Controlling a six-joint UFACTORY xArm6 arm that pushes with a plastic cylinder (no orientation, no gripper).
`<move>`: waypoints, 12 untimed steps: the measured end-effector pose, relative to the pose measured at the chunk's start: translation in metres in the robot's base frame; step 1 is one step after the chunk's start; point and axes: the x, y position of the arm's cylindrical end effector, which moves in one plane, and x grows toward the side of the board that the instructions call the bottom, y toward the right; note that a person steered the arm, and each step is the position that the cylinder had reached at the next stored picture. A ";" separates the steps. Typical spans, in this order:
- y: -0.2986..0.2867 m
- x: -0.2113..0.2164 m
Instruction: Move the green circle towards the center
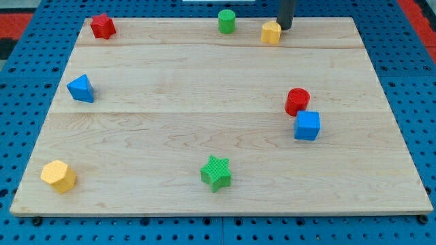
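Green circle [226,21] stands at the board's [204,136] top edge, well apart from my tip [285,28]. No jaws here, just a rod; its tip sits just right of the small yellow block [271,33], close to touching.

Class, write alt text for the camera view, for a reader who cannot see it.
A dark rod's tip rests at the top edge of a wooden board, just right of a yellow block, with the green circle further left. Scattered elsewhere are a red star, blue triangle, red cylinder, blue cube, green star and yellow hexagon.
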 end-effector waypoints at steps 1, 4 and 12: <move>-0.004 -0.014; -0.053 -0.014; -0.081 -0.006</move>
